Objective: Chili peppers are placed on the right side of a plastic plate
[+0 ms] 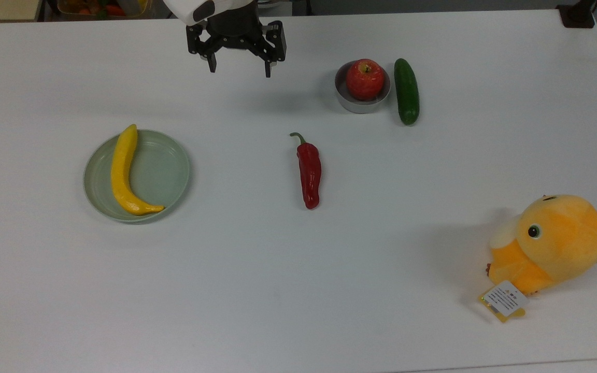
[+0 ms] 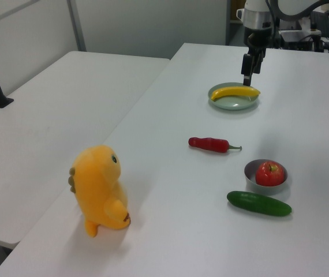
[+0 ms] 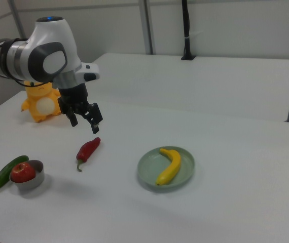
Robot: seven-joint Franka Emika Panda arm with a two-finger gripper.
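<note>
Gripper (image 1: 240, 66) hangs above table (image 1: 288, 290), fingers spread wide, holding nothing; chili (image 1: 309, 173) lies on table between plate (image 1: 166, 176) with banana (image 1: 124, 173) and bowl (image 1: 356, 104)

Chili (image 1: 309, 173) between plate (image 1: 170, 171) and bowl (image 1: 359, 105)

My arm comes in from the far edge of the table (image 1: 298, 311) in the top view, white links ending in a black wrist. The gripper (image 1: 240, 66) points down and hangs well above the table surface, carrying nothing, its two fingers (image 1: 211, 63) spread wide apart. In the right view I see the gripper (image 3: 85, 121) tilted slightly, below the big rounded white joint, with both fingertips clear of the table.
</note>
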